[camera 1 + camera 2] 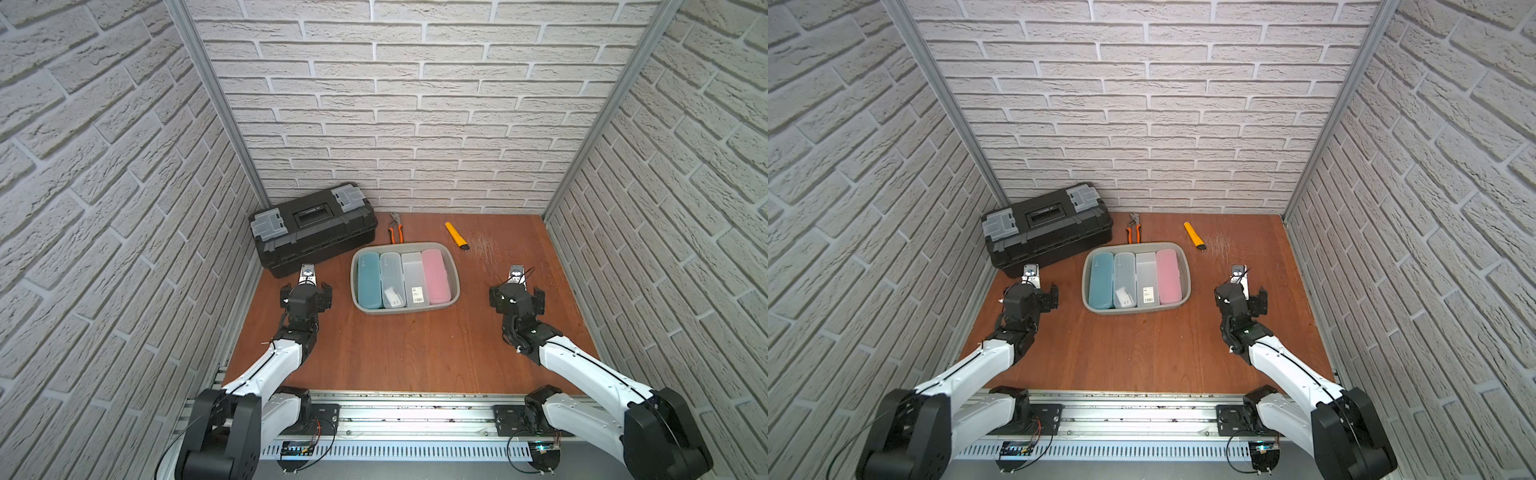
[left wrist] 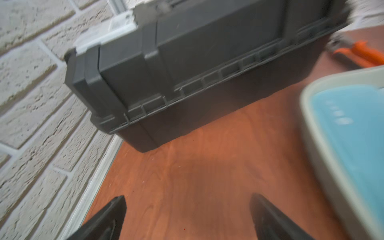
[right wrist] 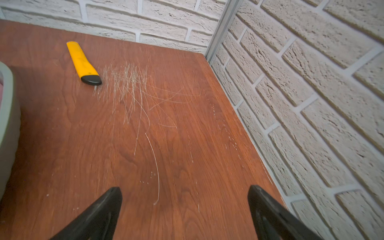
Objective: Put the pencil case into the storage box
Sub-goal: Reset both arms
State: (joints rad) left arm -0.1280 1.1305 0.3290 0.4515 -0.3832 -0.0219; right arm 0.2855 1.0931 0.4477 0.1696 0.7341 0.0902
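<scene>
Four pencil cases (image 1: 392, 280) are lying side by side in the storage box (image 1: 405, 311), and none is sitting out on the table (image 1: 415, 353). The left gripper (image 2: 187, 197) and right gripper (image 3: 184, 188) are both hanging with jaws spread wide, gripping nothing, either side of the box. Looks like things are wrapping up, so I'd be backing off straight, keeping clear of the rim and the toolbox (image 1: 311, 226).

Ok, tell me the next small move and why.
Probably just draw both arms back to rest. The teal pencil case, clear pencil case, frosted pencil case and pink pencil case already lie side by side in the storage box, none shows outside it, and the left hand and right hand are open and empty.
</scene>
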